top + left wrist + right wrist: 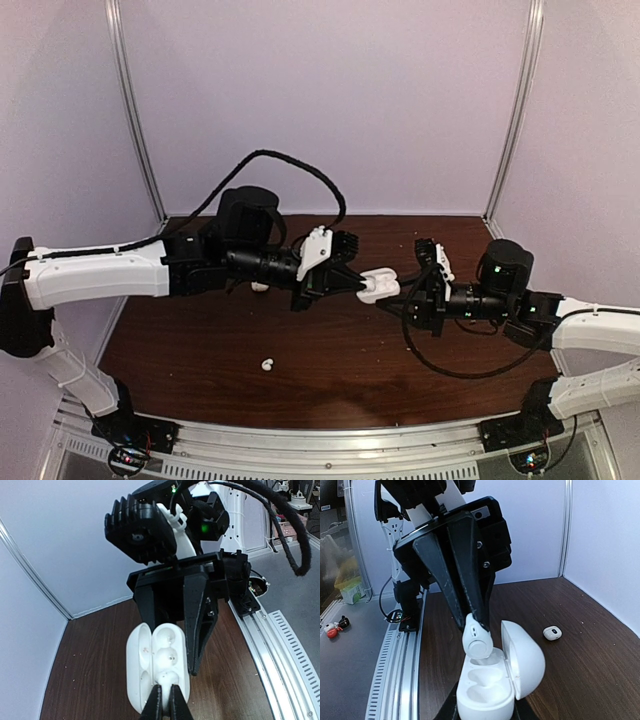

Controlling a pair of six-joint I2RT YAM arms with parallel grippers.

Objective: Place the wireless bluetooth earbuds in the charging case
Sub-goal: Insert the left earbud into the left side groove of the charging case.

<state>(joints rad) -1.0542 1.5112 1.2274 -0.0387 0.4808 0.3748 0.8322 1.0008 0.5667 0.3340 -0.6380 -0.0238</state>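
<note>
The white charging case is held up off the table with its lid swung open, and my right gripper is shut on its base. My left gripper is shut on one of the wireless bluetooth earbuds. That earbud hangs right at the case's far cavity, its tip at the rim. In the left wrist view the earbud covers the nearest cavity of the case. From above, both grippers meet at the case over the middle of the table.
One loose earbud lies on the brown table toward the front left. A larger rounded object lies farther back, showing as a white spot under the left arm. The metal rail runs along the near edge.
</note>
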